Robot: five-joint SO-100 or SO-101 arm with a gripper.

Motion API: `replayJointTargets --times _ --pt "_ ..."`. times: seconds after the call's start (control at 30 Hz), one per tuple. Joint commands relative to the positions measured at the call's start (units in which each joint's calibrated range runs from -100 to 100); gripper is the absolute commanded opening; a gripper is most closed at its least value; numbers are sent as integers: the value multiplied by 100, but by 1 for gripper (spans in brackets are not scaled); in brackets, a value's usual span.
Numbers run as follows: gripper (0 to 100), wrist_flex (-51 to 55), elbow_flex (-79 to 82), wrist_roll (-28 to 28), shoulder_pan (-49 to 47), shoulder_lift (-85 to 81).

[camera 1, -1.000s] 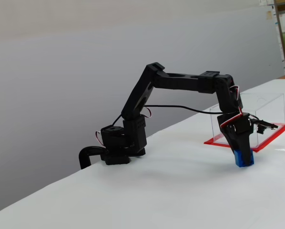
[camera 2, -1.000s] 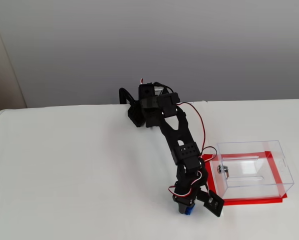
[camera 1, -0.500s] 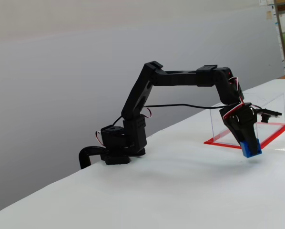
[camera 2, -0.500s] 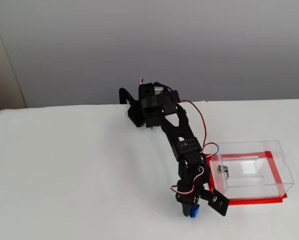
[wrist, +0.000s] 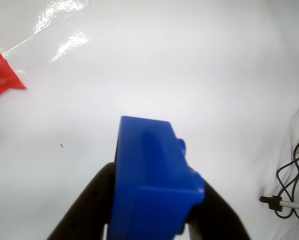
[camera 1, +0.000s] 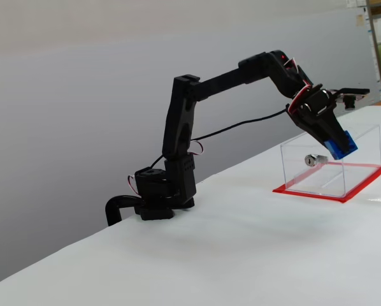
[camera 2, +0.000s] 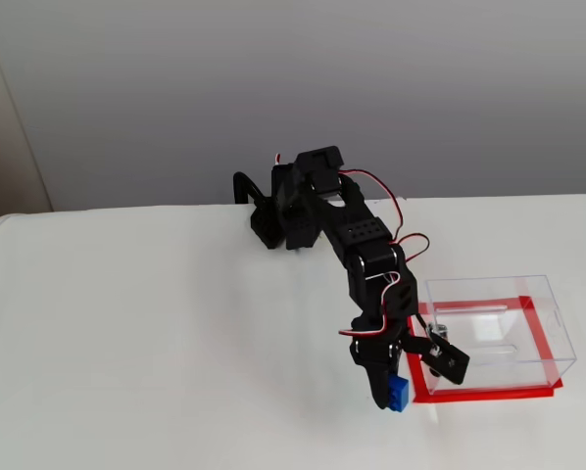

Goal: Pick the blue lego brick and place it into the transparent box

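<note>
Wrist view: blue lego brick [wrist: 152, 182] fills the lower centre, clamped between the two dark fingers [wrist: 87, 207] of the gripper [wrist: 149, 220]; studs show on its right face. White table [wrist: 189, 60] below. A red corner of the transparent box [wrist: 2, 75] base sits at 10 o'clock from the brick, well apart. Black cables [wrist: 294, 175] lie at 3 o'clock.

A fixed view, side-on: arm [camera 1: 184, 115] raised, gripper [camera 1: 336, 143] tilted down, closed on the brick [camera 1: 341, 144]. Brick is off the table, roughly level with the box [camera 1: 334, 172] top; whether it is over the opening or in front of the wall is hard to judge here. Silver lock piece [camera 1: 315, 159] at 7 o'clock from the brick.

A fixed view, from above: gripper [camera 2: 391, 392] holds the brick [camera 2: 398, 394] just outside the box [camera 2: 494, 333], at 8 o'clock from the box's centre, near its red base corner.
</note>
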Motion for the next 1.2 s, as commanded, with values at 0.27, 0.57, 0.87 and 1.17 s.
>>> replayJointTargets --times 0.27,0.57,0.87,1.17 --pt "2 -39 -276 1 -165 -1199" --pt "2 -48 -276 -10 -934 -1530" --pt "3 -117 -276 -51 -2331 -1708" --pt "3 -135 -149 -516 -3440 -1606"
